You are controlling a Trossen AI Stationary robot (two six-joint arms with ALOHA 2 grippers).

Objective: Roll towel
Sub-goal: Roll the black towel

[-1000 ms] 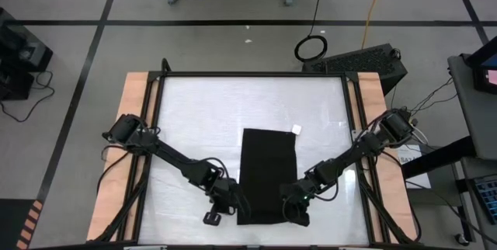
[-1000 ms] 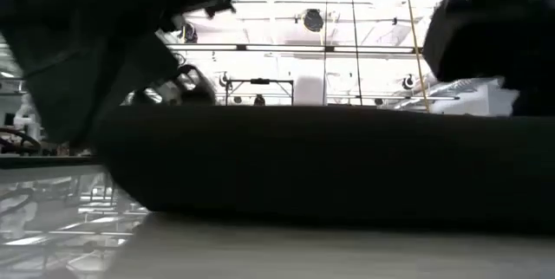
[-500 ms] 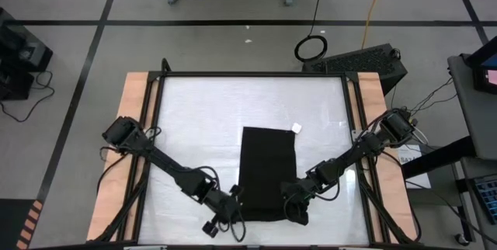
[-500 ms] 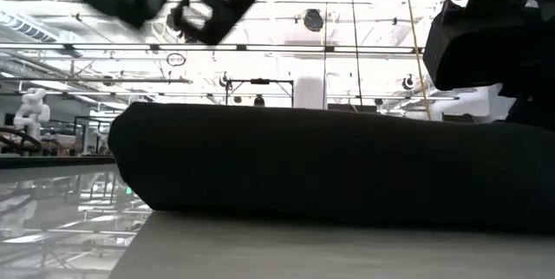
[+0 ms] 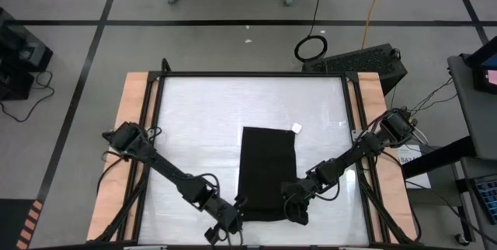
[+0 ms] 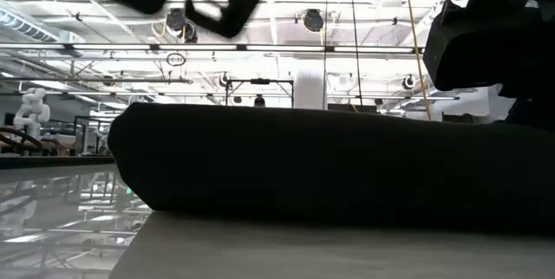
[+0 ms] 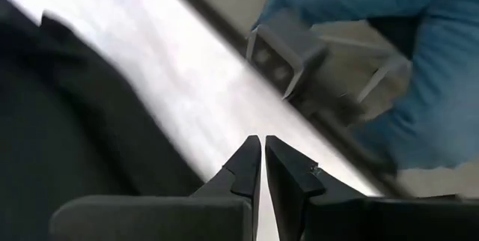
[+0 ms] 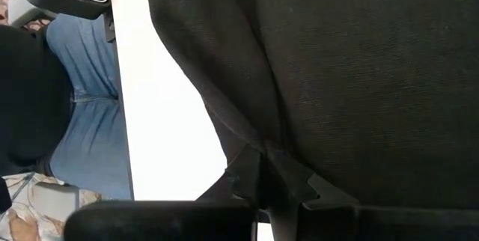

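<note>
- Towel (image 5: 268,174) is lying folded on the tabletop (image 5: 202,118), long axis running twelve to six, near edge at six o'clock between both arms.
- Right pincer (image 5: 297,214) is clamping the towel's near corner at five o'clock.
- Left pincer (image 5: 225,227) is hovering just beside the seven o'clock corner, fingers together on nothing; the towel lies toward three o'clock from it.
- White tag (image 5: 297,129) is sitting at the far one o'clock corner; no writing is readable.

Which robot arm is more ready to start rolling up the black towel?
The right one, probably. The right gripper has its jaws shut on the towel edge. The left gripper is shut on nothing, beside the near left corner.
</note>
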